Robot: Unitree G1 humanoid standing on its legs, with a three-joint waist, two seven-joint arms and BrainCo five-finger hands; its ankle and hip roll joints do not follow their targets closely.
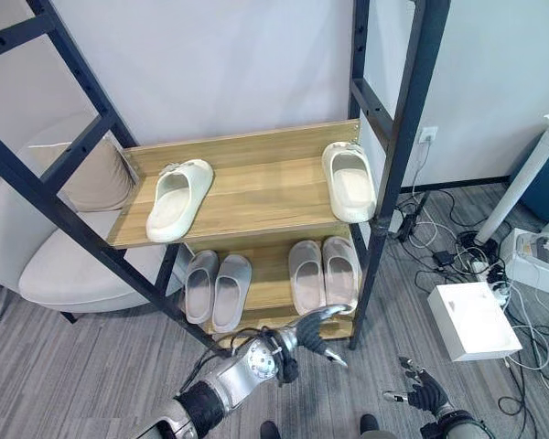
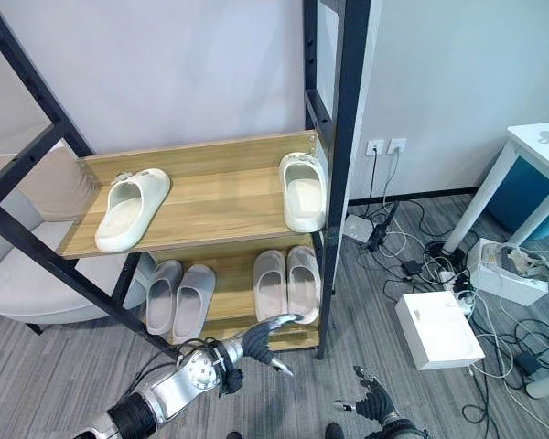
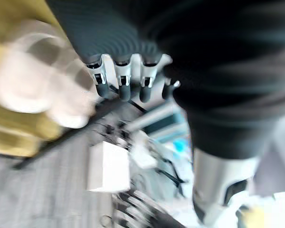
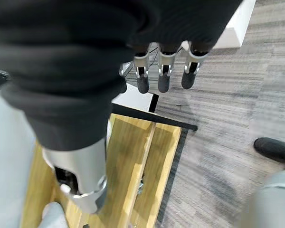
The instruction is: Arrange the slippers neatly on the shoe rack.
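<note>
I am holding both my left hand [image 1: 313, 331] and right hand [image 1: 423, 393] relaxed and empty, near the shoe rack [image 1: 256, 183] bearing white slippers [image 1: 178, 198].

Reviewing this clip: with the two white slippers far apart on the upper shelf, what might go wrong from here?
1. The right white slipper sits at the upper shelf edge against the black post; a clumsy grasp may push it off.
2. The left white slipper lies angled near the front edge and might slide off if nudged.
3. The left hand hangs low before the grey pairs; raising it may bump the shelf.
</note>
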